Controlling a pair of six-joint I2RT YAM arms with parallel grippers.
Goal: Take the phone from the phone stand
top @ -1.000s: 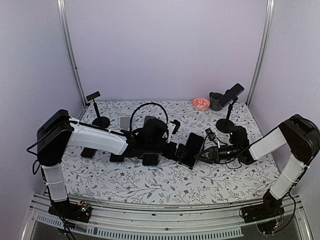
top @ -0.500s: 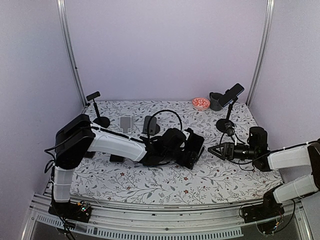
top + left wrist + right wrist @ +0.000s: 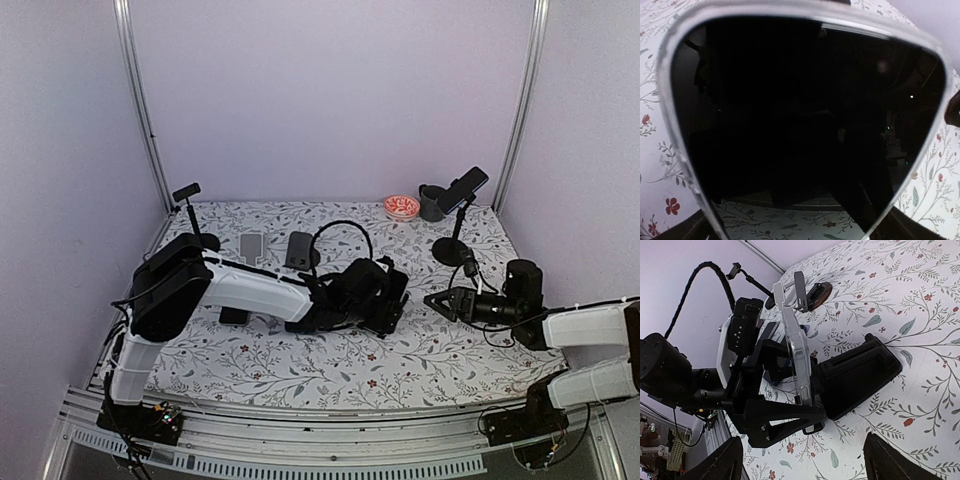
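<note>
my left pincer [image 3: 383, 300] is pinching the phone [image 3: 799, 360] by its long edges, near the middle of the table [image 3: 300, 365]. in the right wrist view the phone shows me only its thin edge in a clear case. its long axis runs up and down that frame, with the top end leaning a little left. the black phone stand [image 3: 860, 371] sits just beside it on the flowered cloth, and i cannot tell whether the two touch.

in the left wrist view the dark screen [image 3: 800, 115] faces the camera and fills nearly all of it. the pale case rim is cut off at the bottom, and the glass gives back only murky reflections. from above, my own wrist hides much of the phone.

my right pincer [image 3: 438, 302] hangs well apart from the phone, its fingers [image 3: 727, 462] spread wide and holding nothing.

the pale marks on my left wrist housing [image 3: 740, 330] are too small to read.
</note>
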